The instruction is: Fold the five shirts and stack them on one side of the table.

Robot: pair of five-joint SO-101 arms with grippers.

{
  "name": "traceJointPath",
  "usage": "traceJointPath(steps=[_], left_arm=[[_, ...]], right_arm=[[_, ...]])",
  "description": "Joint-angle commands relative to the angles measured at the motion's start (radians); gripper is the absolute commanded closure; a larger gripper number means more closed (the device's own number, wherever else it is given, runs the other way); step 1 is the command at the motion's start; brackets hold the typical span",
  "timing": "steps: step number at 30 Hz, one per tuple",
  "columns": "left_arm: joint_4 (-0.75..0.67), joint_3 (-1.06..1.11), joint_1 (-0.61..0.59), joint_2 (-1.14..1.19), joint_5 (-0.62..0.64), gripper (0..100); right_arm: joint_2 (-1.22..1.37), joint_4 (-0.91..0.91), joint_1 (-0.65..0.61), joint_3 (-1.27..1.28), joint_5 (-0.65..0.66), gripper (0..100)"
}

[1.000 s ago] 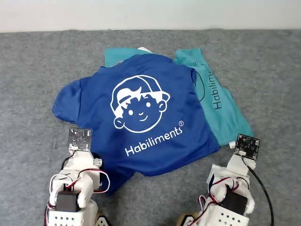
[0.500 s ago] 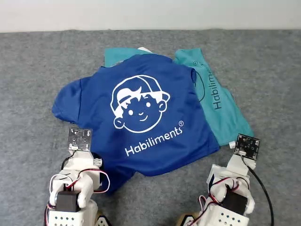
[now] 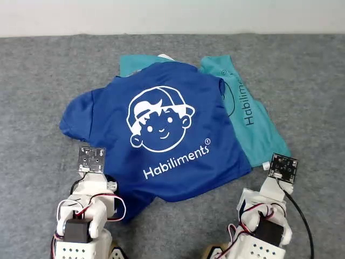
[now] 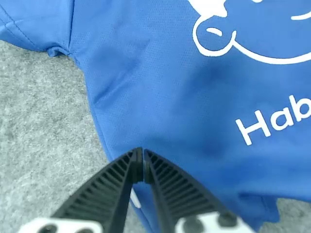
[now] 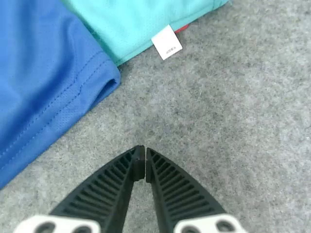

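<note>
Resting unmoved at 7 and 5 o'clock, the left tool (image 4: 144,167) and right tool (image 5: 145,165) stay pressed together, empty. The blue shirt (image 3: 161,135) lies unfolded at the centre of the desk (image 3: 43,70), over a teal shirt (image 3: 253,124) toward 2 o'clock; folding seems not yet begun.

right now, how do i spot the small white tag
Find the blue shirt on the grey table. A teal shirt pokes out beneath it, and the tag sits at that shirt's hem nearest the right gripper, a small white square lying on bare grey.
</note>
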Motion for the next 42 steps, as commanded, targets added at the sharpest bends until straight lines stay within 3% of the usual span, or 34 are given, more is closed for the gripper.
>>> traceJointPath(steps=[1, 28, 30, 35, 42], left_arm=[[0.005, -0.005, 0.002, -0.009, 0.002, 98], [0.0, -0.005, 0.002, -0.009, -0.006, 98], [0.0, -0.036, 0.002, -0.009, -0.071, 98], [-0.052, -0.147, 0.009, -0.009, -0.402, 98], [-0.152, -0.237, 0.012, -0.003, -0.422, 98]], right_arm=[[-0.008, 0.004, 0.015, 0.014, 0.008, 98.9], [-0.008, 0.004, 0.015, 0.014, 0.008, 98.9], [-0.008, 0.004, 0.015, 0.014, 0.008, 98.9], [-0.008, 0.004, 0.015, 0.014, 0.008, 98.9], [-0.008, 0.004, 0.015, 0.014, 0.008, 98.9]])
